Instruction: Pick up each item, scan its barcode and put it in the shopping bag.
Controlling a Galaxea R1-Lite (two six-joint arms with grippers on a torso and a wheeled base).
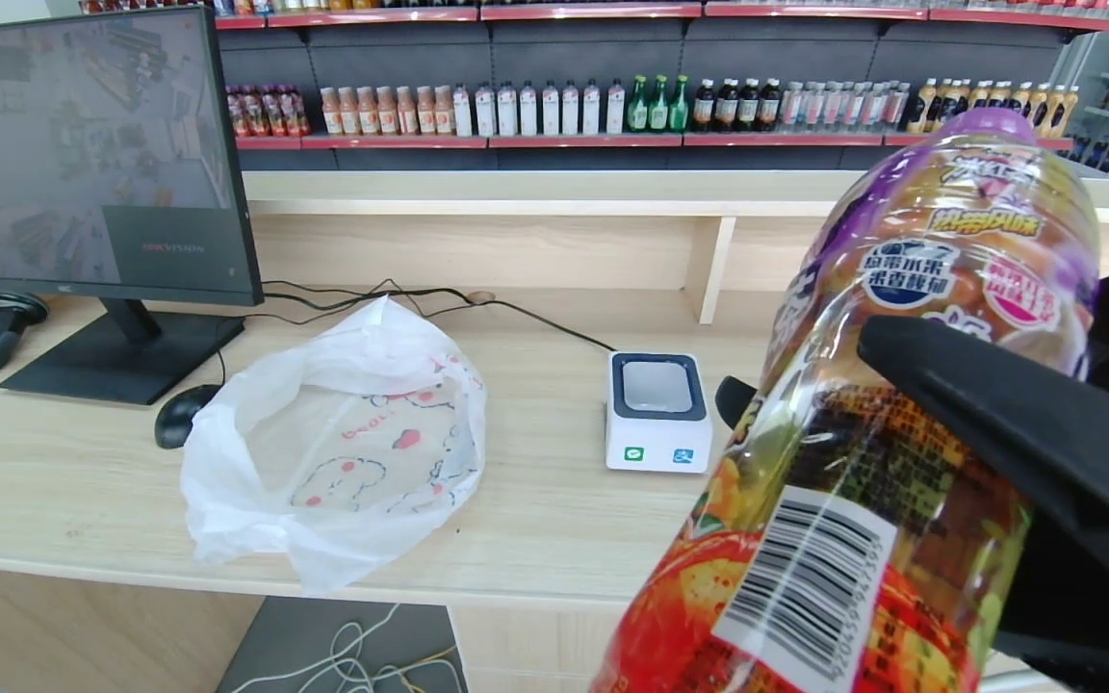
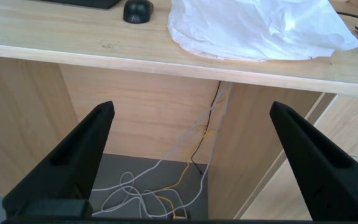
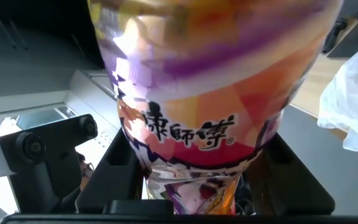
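Squeezes a tilted juice bottle [image 1: 949,241] in the right gripper [image 1: 805,371], barcode [image 1: 805,587] showing below its finger. Holds the left gripper [image 2: 191,112] wide open, shopping bag [image 2: 260,28] up ahead.

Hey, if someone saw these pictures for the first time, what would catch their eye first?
The colourful drink bottle stands out first, held tilted in the right gripper close to the head camera at the right, with its barcode facing the camera. Beyond it on the wooden counter sit a small white scanner and, to its left, an open white shopping bag.
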